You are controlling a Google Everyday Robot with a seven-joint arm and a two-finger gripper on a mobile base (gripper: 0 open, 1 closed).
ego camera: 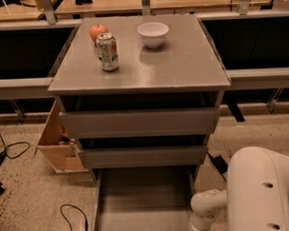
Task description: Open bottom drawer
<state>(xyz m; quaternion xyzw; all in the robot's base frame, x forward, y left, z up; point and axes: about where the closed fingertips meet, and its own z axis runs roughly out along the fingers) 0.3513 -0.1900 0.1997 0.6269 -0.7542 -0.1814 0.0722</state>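
Already pulled well out at the foot of the grey cabinet, the bottom drawer [143,203] shows its plain tray just left of the robot's white arm [261,194]; the hand drops below the lower edge beside the drawer's right side, so whether it is clenched or released cannot be told; a can [107,52], apple [98,31] and bowl [153,34] stand on the worktop [180,64]
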